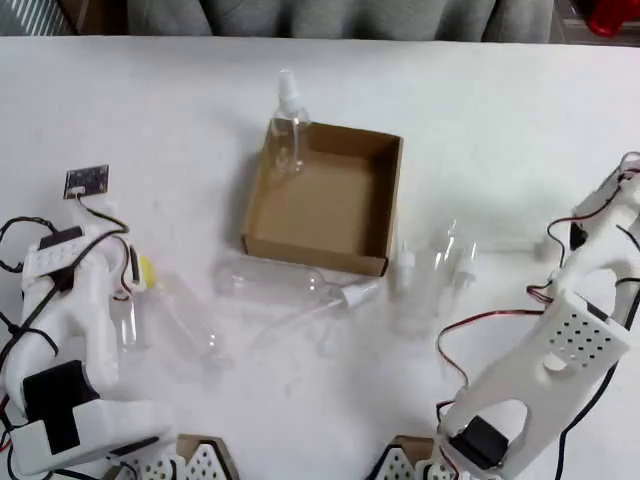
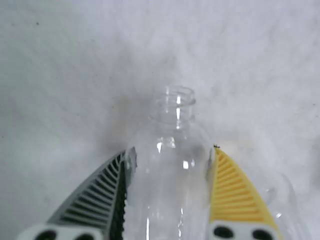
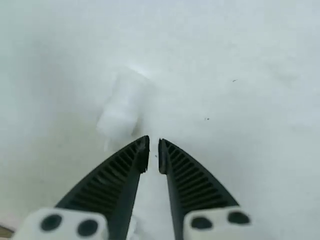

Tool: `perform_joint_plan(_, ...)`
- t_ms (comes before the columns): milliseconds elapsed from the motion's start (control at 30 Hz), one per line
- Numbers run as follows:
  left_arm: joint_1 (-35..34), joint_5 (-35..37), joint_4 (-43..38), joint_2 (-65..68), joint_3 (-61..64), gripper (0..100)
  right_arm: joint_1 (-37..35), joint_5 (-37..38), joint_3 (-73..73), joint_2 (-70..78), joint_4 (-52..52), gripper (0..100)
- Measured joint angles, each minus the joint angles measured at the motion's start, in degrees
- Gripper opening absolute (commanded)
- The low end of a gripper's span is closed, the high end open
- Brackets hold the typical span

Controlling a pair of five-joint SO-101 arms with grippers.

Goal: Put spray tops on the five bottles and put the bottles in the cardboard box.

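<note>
Left gripper (image 2: 170,156): by the desk's left edge, fingers clamped on an uncapped clear bottle (image 2: 172,125).
Right gripper (image 3: 153,152): over the desk's right side, fingers all but closed, holding nothing; white spray top (image 3: 121,110) lies just past the tips.
Cardboard box (image 1: 315,252): desk centre; a sprayer-topped bottle (image 1: 289,125) stands in its far-left corner.

This looks like a makeshift robotics lab in a lived-in room: a white worktop (image 1: 500,100) carries printed arms (image 1: 545,370) with bare wires (image 1: 460,340), a loose circuit board (image 1: 86,180) lies near the left gripper (image 2: 171,152), and grey upholstered seating (image 1: 350,15) stands well beyond it.
</note>
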Motion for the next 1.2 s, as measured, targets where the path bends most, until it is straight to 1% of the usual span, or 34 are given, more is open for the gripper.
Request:
perform_joint_plan(67,0.00,0.00,0.00,0.00,0.00,2,0.00,-2.37,-1.05,0.00,0.09,16.2)
perform_joint_plan(133,0.00,0.00,0.00,0.00,0.00,2,0.09,-4.40,-1.49,-0.09,0.09,19.3)
perform_joint_plan(267,0.00,0.00,0.00,0.00,0.00,2,-1.05,-8.62,-1.58,0.35,0.09,20.1)
perform_joint_plan(567,0.00,0.00,0.00,0.00,0.00,2,-2.20,-17.41,-1.58,4.66,-5.80,20.2)
perform_joint_plan(733,0.00,0.00,0.00,0.00,0.00,2,-2.55,-18.99,-1.58,6.68,-9.76,20.2)
perform_joint_plan(1067,0.00,0.00,0.00,0.00,0.00,2,-5.45,-20.57,-1.58,9.05,-12.31,19.8)
perform_joint_plan(1200,0.00,0.00,0.00,0.00,0.00,2,-5.80,-20.57,-4.22,11.60,-12.57,19.7)
